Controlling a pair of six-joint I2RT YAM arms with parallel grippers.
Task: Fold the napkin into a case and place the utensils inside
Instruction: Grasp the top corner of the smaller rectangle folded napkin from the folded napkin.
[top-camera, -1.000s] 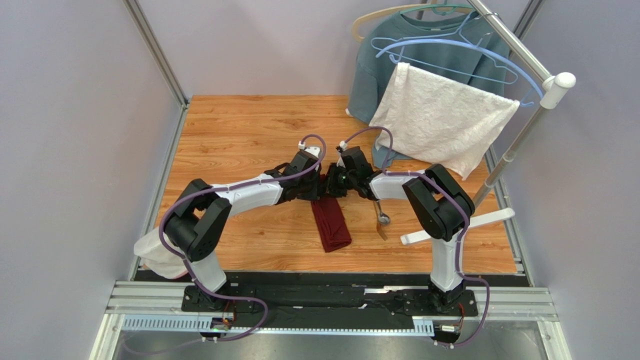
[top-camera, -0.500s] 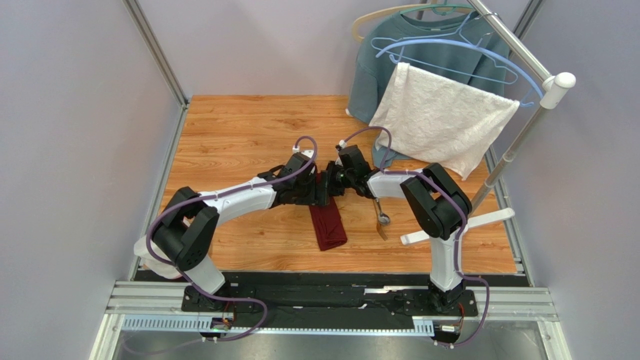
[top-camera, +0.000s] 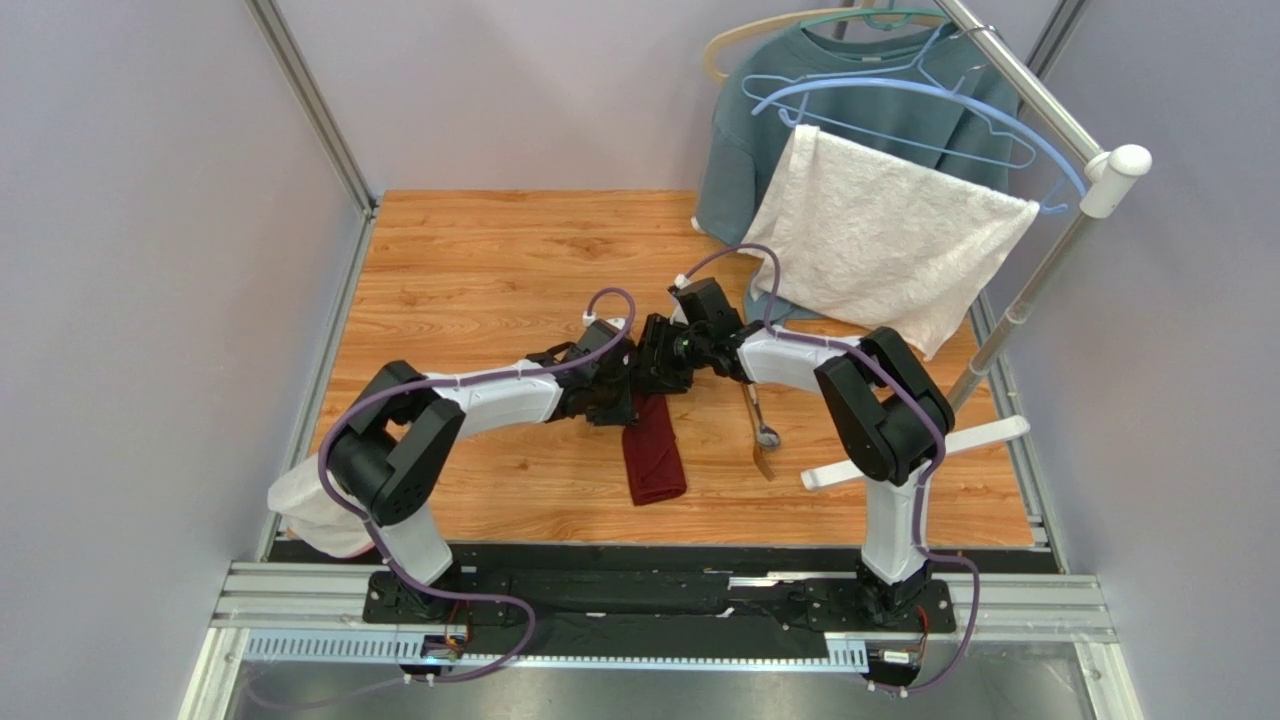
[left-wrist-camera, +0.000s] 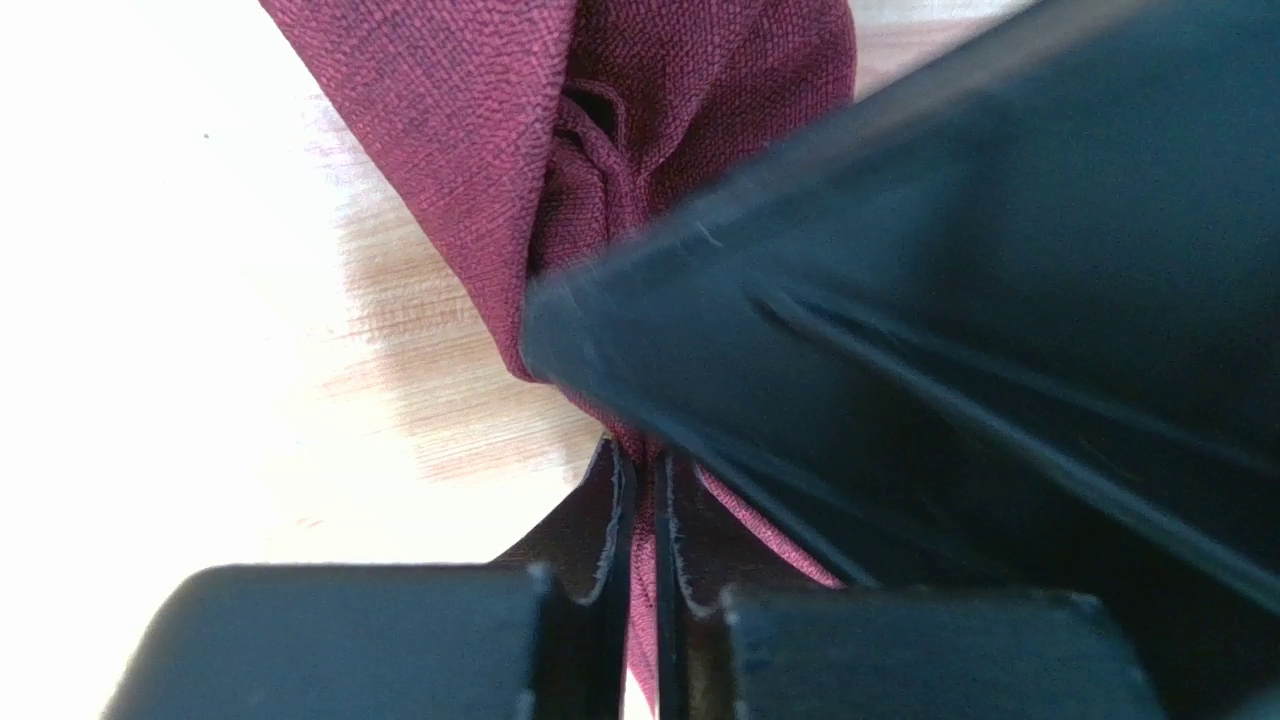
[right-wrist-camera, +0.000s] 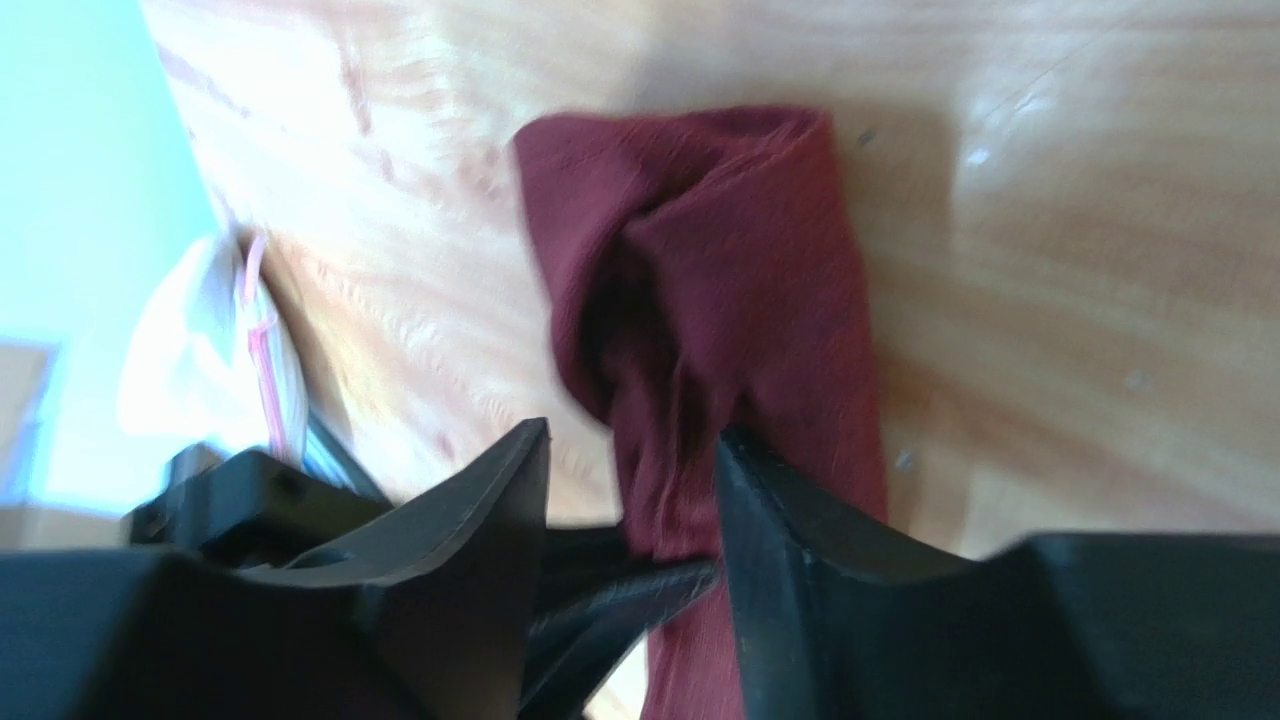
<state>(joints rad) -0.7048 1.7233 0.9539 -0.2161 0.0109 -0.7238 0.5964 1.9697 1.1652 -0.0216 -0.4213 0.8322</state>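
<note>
Near edge: both arm bases on a metal rail, white bag-like thing by the left base. On the bench, centre-near, the napkin is folded to a narrow maroon oblong lying flat on the wood, long axis near-far w/ a slight tilt; near end free, far end bunched up where the two arms meet. Right of it and apart: the utensils, silver spoon and golden-brown fork-like piece, on bare wood outside the cloth, close together, can't tell if touching. Left end effector comes in from the left at the napkin's far end. Its wrist cam shows the left end effector w/ pads nearly together and a thin fold of maroon cloth pinched btwn them, so clenched on the napkin. A dark blurred part fills the right of that view; can't tell what. Right end effector sits just beyond, coming from the right. Its wrist cam shows the right end effector released, fingers spread, w/ a twisted bunch of napkin running btwn them. Far right: white textured towel hung on a blue hanger on the rack, grey-blue sweatshirt behind it on hangers.
</note>
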